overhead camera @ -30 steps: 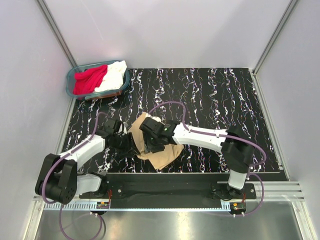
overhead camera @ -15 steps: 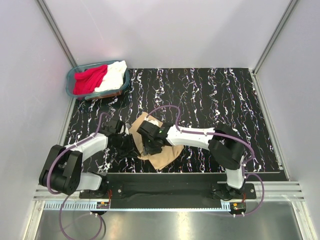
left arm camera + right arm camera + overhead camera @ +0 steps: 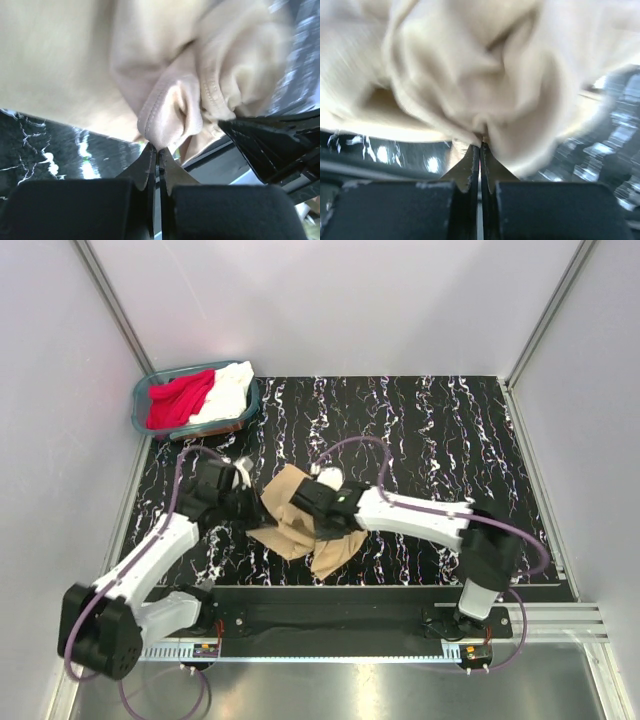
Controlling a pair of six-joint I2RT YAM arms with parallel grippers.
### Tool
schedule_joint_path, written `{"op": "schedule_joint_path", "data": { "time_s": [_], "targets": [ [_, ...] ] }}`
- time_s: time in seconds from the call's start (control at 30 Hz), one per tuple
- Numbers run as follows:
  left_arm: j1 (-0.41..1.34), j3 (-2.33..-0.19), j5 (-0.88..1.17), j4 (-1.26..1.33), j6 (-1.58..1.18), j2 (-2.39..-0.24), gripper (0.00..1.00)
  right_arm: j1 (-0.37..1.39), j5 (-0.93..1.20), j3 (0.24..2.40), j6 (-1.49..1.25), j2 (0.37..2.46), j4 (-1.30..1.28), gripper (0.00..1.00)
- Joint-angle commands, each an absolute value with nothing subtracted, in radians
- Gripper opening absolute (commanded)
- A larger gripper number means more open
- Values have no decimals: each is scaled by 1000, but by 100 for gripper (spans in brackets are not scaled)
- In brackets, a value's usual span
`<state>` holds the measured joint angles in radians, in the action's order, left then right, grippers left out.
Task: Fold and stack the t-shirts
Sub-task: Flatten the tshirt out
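Note:
A tan t-shirt (image 3: 288, 502) lies bunched on the black marbled table (image 3: 440, 440), between my two grippers. In the left wrist view my left gripper (image 3: 156, 151) is shut on a hemmed fold of the tan t-shirt (image 3: 75, 60). My right gripper (image 3: 481, 146) is shut on a bunch of the same tan cloth (image 3: 470, 65), which fills that view. From above, the left gripper (image 3: 256, 508) is at the shirt's left edge and the right gripper (image 3: 314, 520) at its middle. A red t-shirt (image 3: 178, 400) and a white t-shirt (image 3: 230, 390) lie in the basket.
The teal basket (image 3: 136, 410) stands at the table's far left corner. Grey walls with metal posts close in the table on three sides. The right arm's black body (image 3: 272, 145) shows close by in the left wrist view.
Both grippers have closed on the tan t-shirt. The left arm has swung back and to the left, the right gripper has shifted right, and the cloth is pulled up into a bunch.

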<state>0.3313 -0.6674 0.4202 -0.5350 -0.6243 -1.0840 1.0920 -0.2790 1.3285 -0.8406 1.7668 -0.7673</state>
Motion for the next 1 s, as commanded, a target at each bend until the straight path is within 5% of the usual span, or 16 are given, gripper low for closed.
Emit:
{"op": "schedule_joint_path", "data": {
  "time_s": [0.0, 0.23, 0.4, 0.7, 0.97],
  "targets": [
    [379, -820, 304, -564, -652, -971, 0, 1068, -423, 1374, -766, 1539, -966, 0],
    [488, -1167, 196, -650, -686, -923, 0, 809, -423, 1445, -567, 1189, -1121, 0],
    [610, -1469, 352, -608, -695, -1003, 0, 615, -524, 1627, -408, 1124, -1181, 0],
    [833, -1936, 672, -578, -756, -1261, 0, 604, -929, 2080, -362, 1103, -1218, 0],
    [919, -2092, 752, -580, -801, -1302, 0, 604, -986, 2253, -26, 1058, -849, 0]
  ]
}}
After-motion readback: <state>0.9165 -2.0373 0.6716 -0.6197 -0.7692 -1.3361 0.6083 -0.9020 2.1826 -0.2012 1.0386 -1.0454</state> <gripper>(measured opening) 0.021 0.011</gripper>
